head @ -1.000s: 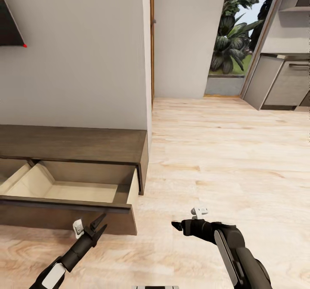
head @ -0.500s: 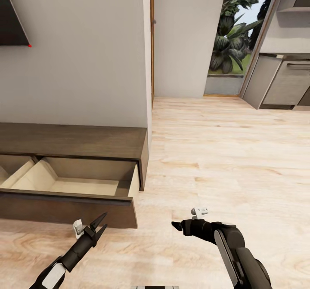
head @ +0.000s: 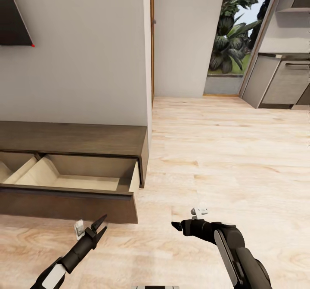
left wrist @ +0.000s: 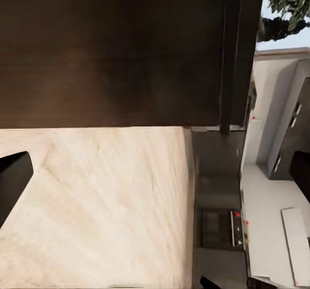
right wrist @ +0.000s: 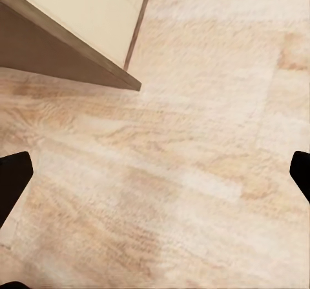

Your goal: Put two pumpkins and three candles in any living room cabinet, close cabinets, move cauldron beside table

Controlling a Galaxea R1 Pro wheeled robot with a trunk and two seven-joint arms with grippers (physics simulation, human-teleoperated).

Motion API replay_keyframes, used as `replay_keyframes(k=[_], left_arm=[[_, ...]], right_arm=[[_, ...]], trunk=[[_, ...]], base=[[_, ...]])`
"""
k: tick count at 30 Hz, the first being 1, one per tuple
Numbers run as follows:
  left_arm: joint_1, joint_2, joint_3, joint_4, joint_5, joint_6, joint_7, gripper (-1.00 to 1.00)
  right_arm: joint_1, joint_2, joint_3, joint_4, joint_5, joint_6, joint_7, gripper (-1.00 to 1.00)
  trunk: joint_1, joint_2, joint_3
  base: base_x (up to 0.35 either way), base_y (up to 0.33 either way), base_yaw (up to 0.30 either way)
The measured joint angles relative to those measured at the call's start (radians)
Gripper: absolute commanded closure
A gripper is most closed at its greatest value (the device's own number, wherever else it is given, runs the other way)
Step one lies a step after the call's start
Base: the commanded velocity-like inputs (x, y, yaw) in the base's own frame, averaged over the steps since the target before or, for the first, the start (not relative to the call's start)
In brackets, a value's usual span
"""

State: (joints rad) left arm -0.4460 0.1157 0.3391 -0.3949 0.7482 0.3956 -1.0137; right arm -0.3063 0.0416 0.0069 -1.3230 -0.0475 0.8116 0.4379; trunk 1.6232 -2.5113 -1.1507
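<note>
Head view: the cabinet [head: 73,140] runs along the white wall at the left of the frame, its drawer [head: 77,179] pulled out with a pale interior that holds nothing visible; pale wood floor [head: 224,151] covers the centre and right; a dark screen corner [head: 13,18] sits at the upper left; a doorway with green plants [head: 232,39] stands at the upper right, grey kitchen units [head: 280,82] beside it; the left gripper [head: 100,227] hangs at the lower left just in front of the drawer front, jaws spread and holding nothing; the right gripper [head: 185,222] hangs at the lower centre over bare floor, and from here I cannot tell how its jaws stand.

Left wrist view: the dark wood drawer front [left wrist: 110,50] covers the upper part, floor below it; one black fingertip [left wrist: 13,176] shows at the left edge.

Right wrist view: the drawer corner [right wrist: 64,44] sits at the upper left, floor elsewhere; black fingertips [right wrist: 13,179] at both side edges stand wide apart, nothing between them.
</note>
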Motion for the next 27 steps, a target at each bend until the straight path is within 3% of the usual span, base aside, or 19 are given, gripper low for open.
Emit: replay_keyframes(k=[12, 17, 27], left_arm=[[0.002, 0.013, -0.001, -0.001, -0.006, 0.000, 0.002, -1.00], [0.002, 0.044, -0.003, -0.001, -0.007, 0.001, -0.001, -1.00], [0.003, 0.104, -0.008, -0.001, -0.009, 0.002, -0.002, -1.00]], right_arm=[[0.000, 0.000, -0.001, 0.000, 0.002, 0.010, -0.004, -1.00], [0.000, 0.000, -0.001, 0.000, 0.003, 0.012, -0.008, -1.00], [0.000, 0.000, -0.002, 0.006, 0.004, 0.012, -0.011, -1.00]], trunk=[[0.000, 0.000, 0.000], [0.000, 0.000, 0.000], [-0.005, 0.002, 0.039]], base=[[-0.009, 0.000, 0.000], [0.000, 0.000, 0.000], [0.000, 0.000, 0.000]])
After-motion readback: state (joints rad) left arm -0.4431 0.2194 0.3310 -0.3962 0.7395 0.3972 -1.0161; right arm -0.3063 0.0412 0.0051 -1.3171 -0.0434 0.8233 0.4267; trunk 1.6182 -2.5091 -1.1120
